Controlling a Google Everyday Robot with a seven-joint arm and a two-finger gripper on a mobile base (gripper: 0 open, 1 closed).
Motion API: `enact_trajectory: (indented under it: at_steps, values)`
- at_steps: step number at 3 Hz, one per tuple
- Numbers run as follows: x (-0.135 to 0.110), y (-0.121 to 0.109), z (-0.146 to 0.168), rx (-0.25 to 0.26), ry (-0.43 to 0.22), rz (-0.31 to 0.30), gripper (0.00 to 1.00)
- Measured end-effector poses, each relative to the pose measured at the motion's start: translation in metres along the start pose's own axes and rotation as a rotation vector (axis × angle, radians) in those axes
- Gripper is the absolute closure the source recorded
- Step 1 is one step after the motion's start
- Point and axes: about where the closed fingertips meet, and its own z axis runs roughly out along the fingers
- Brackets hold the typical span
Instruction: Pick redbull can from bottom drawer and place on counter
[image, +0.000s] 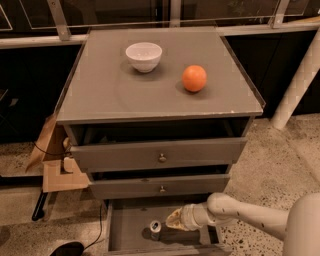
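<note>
Low in the frame's centre, the small silver redbull can (155, 227) stands upright in the open grey bottom drawer (129, 225). The cream gripper (172, 220) sits just right of it; spread or closed, I cannot tell. The smooth grey counter (150, 97) carries a white bowl (144, 56) and an orange (194, 78). The speckled stone floor (280, 150) surrounds the cabinet.

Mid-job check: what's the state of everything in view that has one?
bottom drawer: pulled open
redbull can: upright on the bottom drawer's floor
gripper: low in the bottom drawer, just right of the can
middle drawer: slightly open
top drawer: slightly open
white bowl: upright on the counter
orange: resting on the counter
</note>
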Motion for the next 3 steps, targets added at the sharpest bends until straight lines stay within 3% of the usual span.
enact_trajectory:
  at_steps: [2, 3]
  values:
    - [0.01, -0.004, 0.01, -0.001, 0.011, 0.005, 0.5]
    - [0.011, -0.007, 0.018, -0.004, 0.009, 0.005, 0.33]
